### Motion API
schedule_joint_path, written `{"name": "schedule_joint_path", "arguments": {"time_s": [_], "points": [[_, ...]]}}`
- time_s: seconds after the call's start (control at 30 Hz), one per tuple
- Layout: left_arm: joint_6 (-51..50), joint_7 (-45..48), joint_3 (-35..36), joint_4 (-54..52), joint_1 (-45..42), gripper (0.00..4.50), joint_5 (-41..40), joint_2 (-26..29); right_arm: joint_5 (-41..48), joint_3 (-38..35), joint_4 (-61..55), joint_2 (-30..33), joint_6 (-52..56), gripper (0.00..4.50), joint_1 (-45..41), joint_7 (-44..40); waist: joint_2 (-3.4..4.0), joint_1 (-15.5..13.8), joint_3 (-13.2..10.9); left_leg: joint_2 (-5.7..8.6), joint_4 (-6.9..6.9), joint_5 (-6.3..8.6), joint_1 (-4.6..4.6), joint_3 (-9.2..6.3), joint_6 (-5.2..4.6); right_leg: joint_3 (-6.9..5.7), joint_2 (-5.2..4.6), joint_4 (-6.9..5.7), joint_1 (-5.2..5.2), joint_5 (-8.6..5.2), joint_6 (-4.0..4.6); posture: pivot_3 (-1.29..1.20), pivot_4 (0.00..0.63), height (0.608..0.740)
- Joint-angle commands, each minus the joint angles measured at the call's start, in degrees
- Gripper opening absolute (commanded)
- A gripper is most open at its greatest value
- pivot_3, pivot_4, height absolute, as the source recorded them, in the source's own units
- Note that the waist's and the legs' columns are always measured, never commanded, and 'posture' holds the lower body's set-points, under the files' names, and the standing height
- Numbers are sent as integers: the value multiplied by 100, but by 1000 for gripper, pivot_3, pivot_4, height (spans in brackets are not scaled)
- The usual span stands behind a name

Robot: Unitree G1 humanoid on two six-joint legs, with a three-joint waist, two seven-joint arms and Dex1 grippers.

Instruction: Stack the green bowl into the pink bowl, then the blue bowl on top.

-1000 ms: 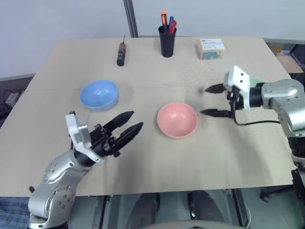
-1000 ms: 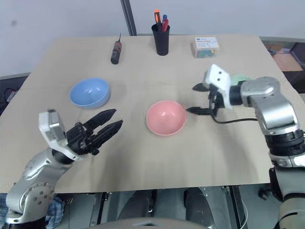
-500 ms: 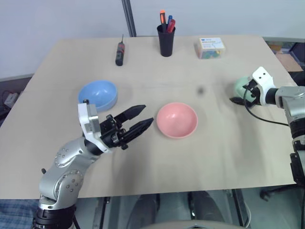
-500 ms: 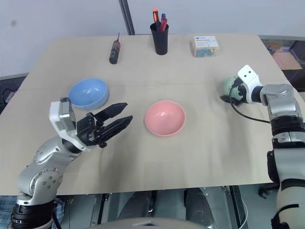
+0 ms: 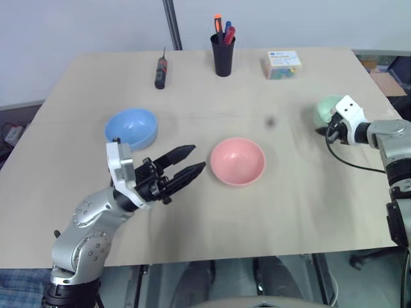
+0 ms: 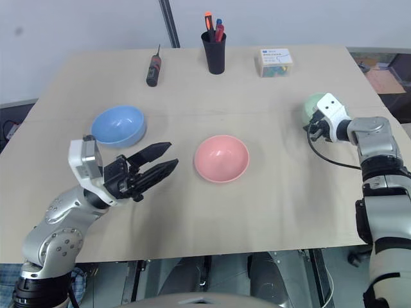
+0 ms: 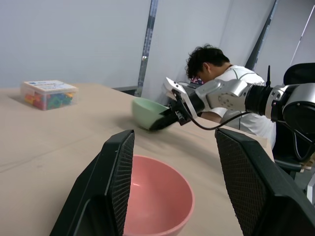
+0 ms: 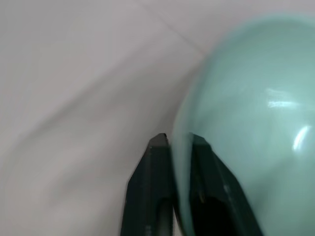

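Right gripper clamped on the near rim of the green bowl at the far right of the tabletop, one finger inside and one outside, apparently for lifting toward the pink bowl at centre. Left gripper half open and empty, hovering just left of the pink bowl, near the blue bowl at far left; probably waiting for its turn.
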State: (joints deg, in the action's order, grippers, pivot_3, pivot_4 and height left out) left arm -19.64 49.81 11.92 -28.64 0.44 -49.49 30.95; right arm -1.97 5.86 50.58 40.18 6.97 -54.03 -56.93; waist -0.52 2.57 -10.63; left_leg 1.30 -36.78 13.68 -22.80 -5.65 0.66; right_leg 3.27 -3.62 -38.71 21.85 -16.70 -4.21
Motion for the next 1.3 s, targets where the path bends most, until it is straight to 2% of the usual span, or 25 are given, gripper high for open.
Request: {"name": "schedule_joint_path", "arguments": {"time_s": [0.03, 0.23, 0.47, 0.6, 0.77, 0.8, 0.83, 0.93, 0.97, 1.03, 1.07, 1.3], "points": [[123, 39, 178, -170, 113, 2760, 57, 77, 203, 35, -1085, -53, 112, 42, 102, -443, 2, -3, -1, -1, 0, 0, 0, -1, 0, 0, 0, -1, 1, 0, 0, 0, 150, 740], [171, 171, 284, -206, 365, 2760, 77, 154, 666, 276, -3468, -244, 609, 42, 440, -1176, 4, -22, -2, -11, 1, 0, -6, -16, 0, 2, -1, 0, 6, 0, 0, 0, 150, 740], [363, 376, 573, -18, 672, 2760, 223, 277, 1308, 768, -6172, -45, 1545, 42, 754, -1941, 4, -50, -2, -13, 1, 1, -10, -51, -1, -14, -4, 6, 5, 0, 0, 0, 150, 740], [473, 492, 673, 83, 838, 2760, 312, 302, 1382, 1021, -7015, 47, 1729, 42, 975, -1988, 2, -58, -1, -12, 1, 1, -9, -57, -1, -20, -9, 12, -3, 0, 0, 0, 150, 740], [560, 519, 749, 177, 873, 2760, 397, 295, 1362, 1253, -7391, 7, 1842, 42, 999, -1860, 2, -55, -1, -12, 1, 1, -8, -60, -1, -24, -8, 9, -2, 0, 0, 0, 150, 740], [567, 516, 752, 181, 865, 2760, 404, 292, 1269, 1315, -7367, -18, 1773, 769, 981, -1805, 2, -55, -1, -12, 1, 1, -8, -61, -1, -25, -8, 9, -2, 0, 0, 0, 150, 740], [572, 512, 752, 180, 857, 2760, 411, 286, 1211, 1358, -7342, -19, 1720, 950, 971, -1781, 2, -53, -1, -12, 1, 1, -8, -61, -1, -25, -8, 9, -2, 0, 0, 0, 150, 740], [568, 457, 780, 179, 836, 2760, 440, 287, 1262, 1333, -7256, -22, 1832, 2253, 945, -1723, 2, -53, -1, -11, 1, 1, -9, -61, -1, -24, -9, 9, -2, 0, 0, 0, 150, 740], [552, 389, 783, 181, 829, 2760, 487, 298, 1444, 1202, -7208, -92, 2017, 2483, 919, -1667, 1, -54, -1, -11, 1, 1, -9, -62, -1, -25, -9, 9, -2, 0, 0, 0, 150, 740], [502, 297, 757, 147, 843, 2760, 549, 326, 1756, 896, -7058, -250, 2293, 3566, 838, -1491, 1, -49, -1, -12, 1, 1, -8, -63, -1, -25, -9, 9, -2, 0, 0, 0, 150, 740], [474, 235, 744, 114, 855, 2760, 588, 336, 1913, 760, -7023, -251, 2448, 3687, 831, -1472, 1, -44, -1, -12, 1, 1, -8, -63, -1, -24, -8, 9, -3, 0, 0, 0, 150, 740], [-197, -960, 879, 416, 414, 2760, 915, 486, 2993, -555, -6623, -124, 3043, 3687, 1466, -1214, -3, -121, 2, -7, 1, 1, -10, -77, -2, -35, -9, 10, -8, 0, 0, 0, 150, 740]]}}
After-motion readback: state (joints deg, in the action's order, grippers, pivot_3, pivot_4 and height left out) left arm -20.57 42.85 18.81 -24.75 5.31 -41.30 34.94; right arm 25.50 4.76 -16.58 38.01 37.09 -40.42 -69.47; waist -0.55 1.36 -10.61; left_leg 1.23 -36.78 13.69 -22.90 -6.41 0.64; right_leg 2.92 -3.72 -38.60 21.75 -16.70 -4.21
